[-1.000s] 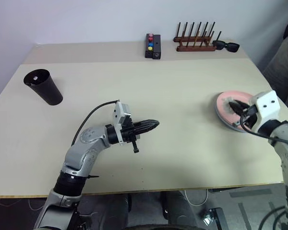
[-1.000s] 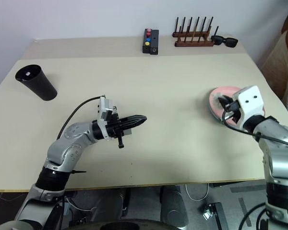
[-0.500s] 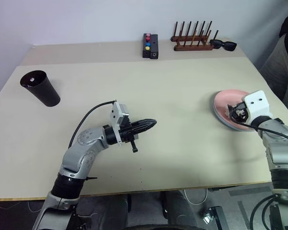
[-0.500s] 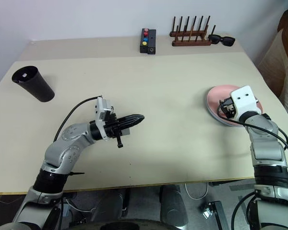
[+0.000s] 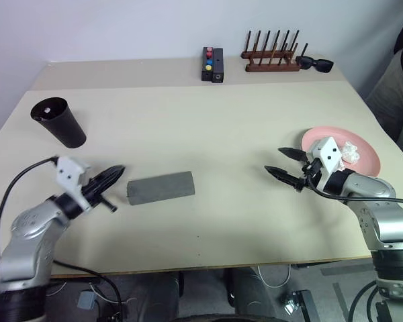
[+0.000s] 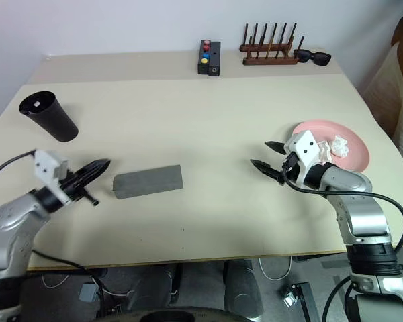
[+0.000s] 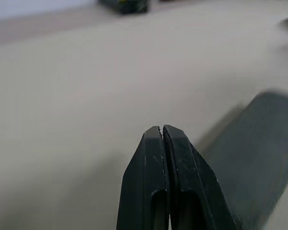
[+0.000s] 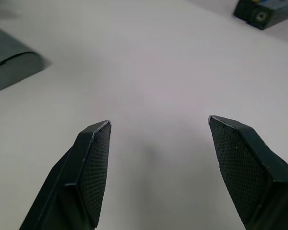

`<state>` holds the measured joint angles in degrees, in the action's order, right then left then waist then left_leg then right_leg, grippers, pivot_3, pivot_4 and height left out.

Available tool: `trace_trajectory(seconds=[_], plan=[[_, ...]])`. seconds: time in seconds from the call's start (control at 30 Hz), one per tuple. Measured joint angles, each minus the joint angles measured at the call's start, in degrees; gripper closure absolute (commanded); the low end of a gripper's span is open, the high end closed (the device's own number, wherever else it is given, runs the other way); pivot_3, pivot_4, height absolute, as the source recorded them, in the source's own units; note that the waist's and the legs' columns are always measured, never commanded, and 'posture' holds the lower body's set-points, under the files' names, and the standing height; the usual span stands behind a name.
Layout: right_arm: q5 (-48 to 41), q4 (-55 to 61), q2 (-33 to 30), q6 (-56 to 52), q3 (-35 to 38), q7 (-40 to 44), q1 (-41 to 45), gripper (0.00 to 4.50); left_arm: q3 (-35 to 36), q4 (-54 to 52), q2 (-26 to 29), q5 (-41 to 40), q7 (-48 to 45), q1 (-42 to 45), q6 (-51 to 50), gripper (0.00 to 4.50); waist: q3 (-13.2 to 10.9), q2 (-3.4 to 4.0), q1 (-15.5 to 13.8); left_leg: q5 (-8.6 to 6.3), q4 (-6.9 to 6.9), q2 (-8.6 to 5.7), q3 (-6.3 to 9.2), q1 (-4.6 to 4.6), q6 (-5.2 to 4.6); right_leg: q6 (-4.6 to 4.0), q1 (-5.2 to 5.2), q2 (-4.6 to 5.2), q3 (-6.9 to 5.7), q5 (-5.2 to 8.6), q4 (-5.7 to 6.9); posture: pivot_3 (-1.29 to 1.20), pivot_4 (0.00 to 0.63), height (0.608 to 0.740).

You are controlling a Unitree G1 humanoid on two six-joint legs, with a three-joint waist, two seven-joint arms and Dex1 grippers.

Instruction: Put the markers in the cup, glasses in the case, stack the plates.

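Far left: cup (image 5: 59,121) stood upright, something pale inside. Left gripper (image 5: 114,176) pressed together, empty, just beside closed case (image 5: 160,188) at mid-table. Right gripper (image 5: 284,165) spread wide, empty, beside pink plate (image 5: 367,155) with crumpled white bit. Best next, probably: withdraw level, avoid nudging case or plate.

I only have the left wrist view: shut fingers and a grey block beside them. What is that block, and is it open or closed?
Observer: It is the grey case, lying closed on the table, just clear of the left end effector.
Operator: Where is the other arm?
Observer: The right end effector hovers open above the table, empty, near the pink plate.
Operator: Anything on that plate?
Observer: A small white crumpled thing; I cannot tell what.
Operator: And the cup?
Observer: The dark cup stands at the table's far left.
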<state>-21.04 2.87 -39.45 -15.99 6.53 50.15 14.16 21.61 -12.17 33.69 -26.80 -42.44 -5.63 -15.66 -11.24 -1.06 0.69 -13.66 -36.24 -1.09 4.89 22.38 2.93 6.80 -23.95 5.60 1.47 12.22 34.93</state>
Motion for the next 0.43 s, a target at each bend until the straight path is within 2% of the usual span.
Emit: trace_trajectory(seconds=[0.17,0.43], plan=[[0.7,-3.3,0.1,0.3,-1.6,1.8,3.0,1.21,3.6,-2.2,-0.2,0.0,1.6,-4.5,0.5,4.50,0.0,0.00,0.0,0.00,0.01,0.01,-0.01,0.01,0.01,0.01,-0.03,0.00,-0.01,0.02,-0.01,0.00,0.150,0.739],[2.5,-9.7,1.6,3.5,-3.8,3.7,7.6,1.21,4.0,-4.9,-2.3,0.0,4.4,-5.9,1.0,4.50,0.0,0.00,0.1,0.00,0.04,0.01,-0.03,0.02,0.01,-0.05,-0.08,0.00,-0.01,-0.02,0.00,0.00,0.150,0.739]])
